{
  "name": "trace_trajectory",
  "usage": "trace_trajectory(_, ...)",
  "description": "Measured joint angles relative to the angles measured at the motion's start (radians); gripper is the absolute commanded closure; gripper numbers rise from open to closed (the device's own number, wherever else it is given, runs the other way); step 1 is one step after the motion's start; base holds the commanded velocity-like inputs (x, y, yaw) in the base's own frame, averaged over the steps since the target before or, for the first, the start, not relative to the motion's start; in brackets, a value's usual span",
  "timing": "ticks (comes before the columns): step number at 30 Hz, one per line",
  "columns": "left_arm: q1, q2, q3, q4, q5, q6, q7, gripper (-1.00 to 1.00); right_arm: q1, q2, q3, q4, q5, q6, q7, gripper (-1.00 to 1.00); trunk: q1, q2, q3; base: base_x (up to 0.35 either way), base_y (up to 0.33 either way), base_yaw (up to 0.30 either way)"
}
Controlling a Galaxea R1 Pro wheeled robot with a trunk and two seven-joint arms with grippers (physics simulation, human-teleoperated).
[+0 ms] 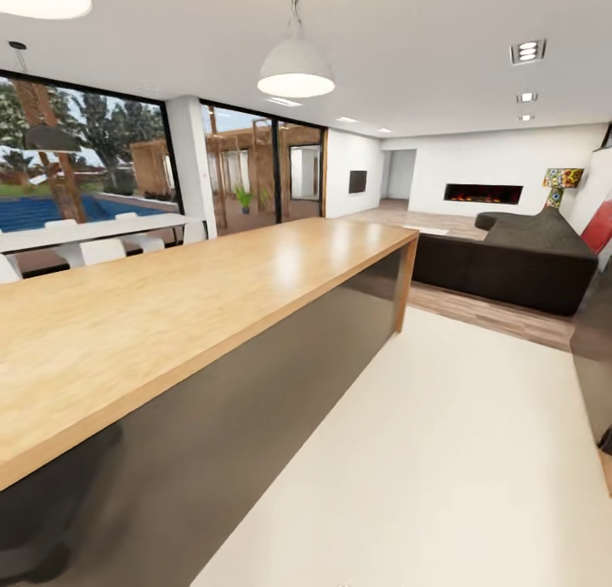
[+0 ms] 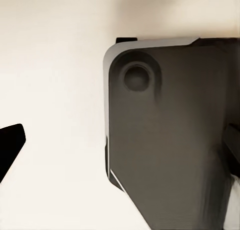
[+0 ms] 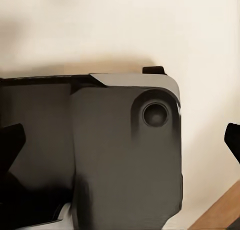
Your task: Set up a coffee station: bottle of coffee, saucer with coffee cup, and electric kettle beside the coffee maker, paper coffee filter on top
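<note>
Both grippers hang over the robot's own dark base [image 3: 125, 155] and pale floor [image 2: 55, 90]; fingertips sit at the frame edges, apparently spread, holding nothing. Beyond them runs a bare wooden island [image 1: 170, 307], then the sofa [image 1: 518, 256]. No coffee things visible; I'd judge it's travelling and must find the kitchen shelf.

Long wooden island [image 1: 170, 315], dark sofa [image 1: 518, 260], pale floor [image 1: 442, 468], glass walls [image 1: 85, 154].

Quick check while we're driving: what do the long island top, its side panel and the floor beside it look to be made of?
The island top looks like light wood or wood veneer: visible grain, soft satin sheen. Its side panel reads as dark matte laminate or painted board, uniform with no grain. The floor seems smooth pale cream, perhaps resin or polished concrete, with no visible joints.
</note>
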Motion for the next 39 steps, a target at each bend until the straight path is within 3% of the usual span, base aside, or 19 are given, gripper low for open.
trace_trajectory(39, 0.0, -0.005, 0.004, 0.001, 0.005, -0.001, -0.002, -1.0, 0.0, 0.001, 0.0, 0.002, 0.0, 0.0, 0.0, -1.0, -0.15, 0.274, 0.11, 0.0, 0.0, -0.284)
